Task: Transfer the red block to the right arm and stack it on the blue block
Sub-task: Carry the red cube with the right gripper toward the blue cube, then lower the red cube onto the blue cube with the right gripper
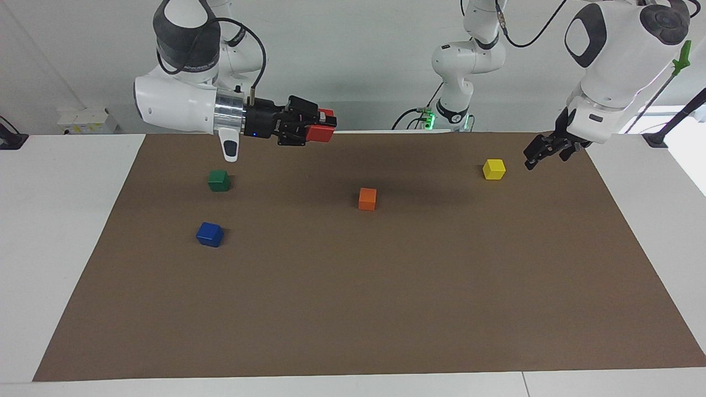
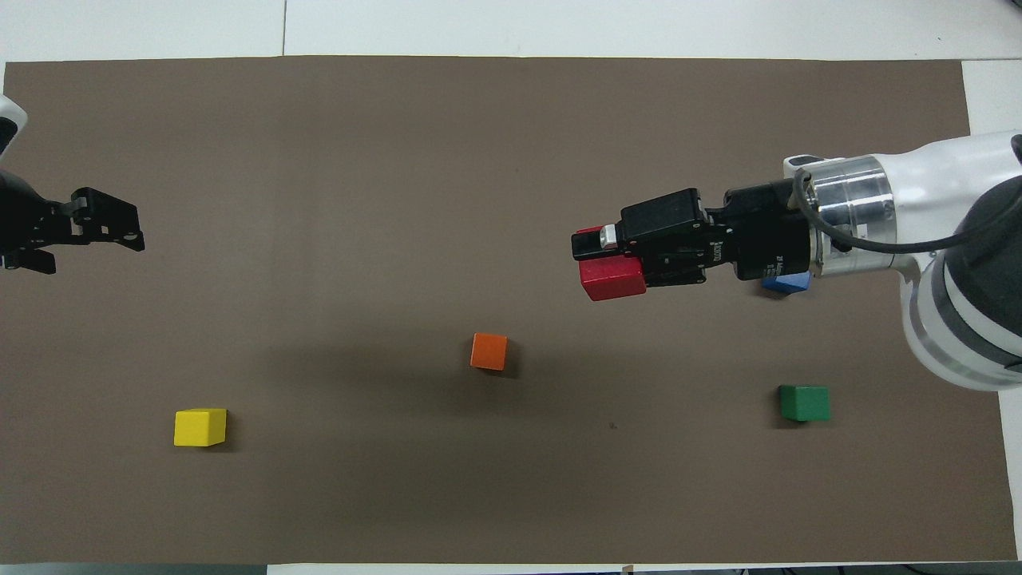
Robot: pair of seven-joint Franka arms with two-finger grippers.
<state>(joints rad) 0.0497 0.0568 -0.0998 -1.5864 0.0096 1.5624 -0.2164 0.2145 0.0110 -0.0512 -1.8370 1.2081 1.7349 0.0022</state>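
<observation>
The right pincer (image 1: 317, 128) is clamped on the red block (image 1: 321, 133), holding it high in the air with the wrist turned sideways, so the block projects horizontally past the fingertips; this grip suits a handover but, in judgement, calls for the wrist to be turned downward before stacking. The handover step appears not yet done, since only the right arm (image 1: 182, 99) holds the block. The blue block (image 1: 210, 234) rests on the brown mat of the worktop (image 1: 55, 220), farther from the robots than the green block (image 1: 219, 180) and toward the right arm's end, with its top face free to receive the load. The orange block (image 1: 367, 199) sits mid-mat and the yellow block (image 1: 493, 169) toward the left arm's end; neither obstructs the path. The left pincer (image 1: 543, 149) hangs over the mat's edge well away from the yellow block, fingers apart, holding nothing, and waits.
</observation>
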